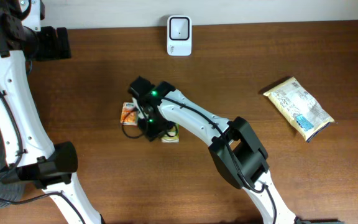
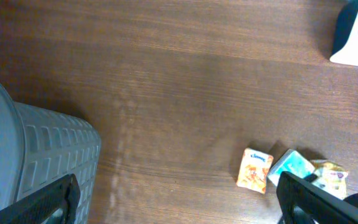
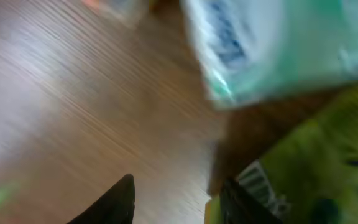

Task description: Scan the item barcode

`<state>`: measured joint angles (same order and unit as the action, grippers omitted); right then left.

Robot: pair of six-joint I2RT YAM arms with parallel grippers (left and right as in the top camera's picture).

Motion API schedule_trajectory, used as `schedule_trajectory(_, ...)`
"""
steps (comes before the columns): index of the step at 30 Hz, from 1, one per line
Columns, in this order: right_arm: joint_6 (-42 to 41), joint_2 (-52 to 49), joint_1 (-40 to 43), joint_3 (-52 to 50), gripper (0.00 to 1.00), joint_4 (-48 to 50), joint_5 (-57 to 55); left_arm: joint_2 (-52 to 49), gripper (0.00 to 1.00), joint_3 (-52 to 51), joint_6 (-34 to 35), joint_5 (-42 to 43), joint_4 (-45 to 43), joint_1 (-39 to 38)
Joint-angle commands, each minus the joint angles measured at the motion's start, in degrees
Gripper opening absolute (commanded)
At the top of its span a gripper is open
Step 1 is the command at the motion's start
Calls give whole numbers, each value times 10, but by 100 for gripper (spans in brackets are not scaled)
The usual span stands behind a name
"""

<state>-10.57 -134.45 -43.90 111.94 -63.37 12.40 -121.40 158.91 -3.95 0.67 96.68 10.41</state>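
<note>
Scan not done, prob. early. Teal pack [image 3: 278,43] lies on worktop [image 1: 92,74] betw. orange pack [image 2: 255,169] & yellow pack [image 2: 329,177], well apart from scanner [image 1: 179,28]. R tool [image 3: 178,194] part-open, empty, just by teal pack. L tool [image 2: 179,202] wide, empty. To do: grip, carry, scan.

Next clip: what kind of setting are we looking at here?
Probably a mock checkout bench: a wooden table with a white scanner-like unit at its far edge, small retail packets lying loose, and a grey plastic basket.
</note>
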Motion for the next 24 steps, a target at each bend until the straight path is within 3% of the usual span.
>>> schedule_trajectory(1,-4,-8,50,27,44,-82,-52,1,99,4,-9,6,0,2)
schedule_trajectory(4,-4,5,122,53,41,-130,-82,1,99,4,-9,6,0,2)
schedule_trajectory(9,-4,30,214,54,41,-126,-76,1,99,4,-9,6,0,2)
schedule_trajectory(14,9,31,244,135,41,-125,-38,1,99,4,-9,6,0,2)
schedule_trajectory(19,9,29,221,145,41,-95,49,1,99,4,-9,6,0,2)
schedule_trajectory(21,6,28,182,125,41,-30,49,1,99,4,-9,6,0,2)
schedule_trajectory(24,-64,18,130,57,41,89,-21,1,99,4,-9,6,0,2)
